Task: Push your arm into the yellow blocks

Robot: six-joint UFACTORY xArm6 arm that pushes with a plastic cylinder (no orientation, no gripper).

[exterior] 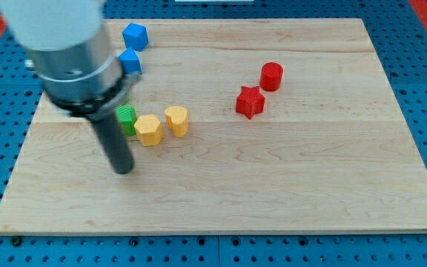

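Note:
Two yellow blocks lie side by side at the board's left centre: a hexagon-like one (149, 130) and a rounder one (176, 121) just to its right. My tip (124, 169) is moving over the board below and a little to the left of the hexagon-like yellow block, a short gap away and not touching it. The dark rod rises from the tip up to the large grey arm body at the view's top left.
A green block (127, 117) touches the left yellow block, partly hidden by the rod. Two blue blocks (134, 35) (130, 62) sit at the top left. A red star (249, 101) and a red cylinder (271, 76) lie right of centre. The wooden board (310, 185) sits on a blue pegboard.

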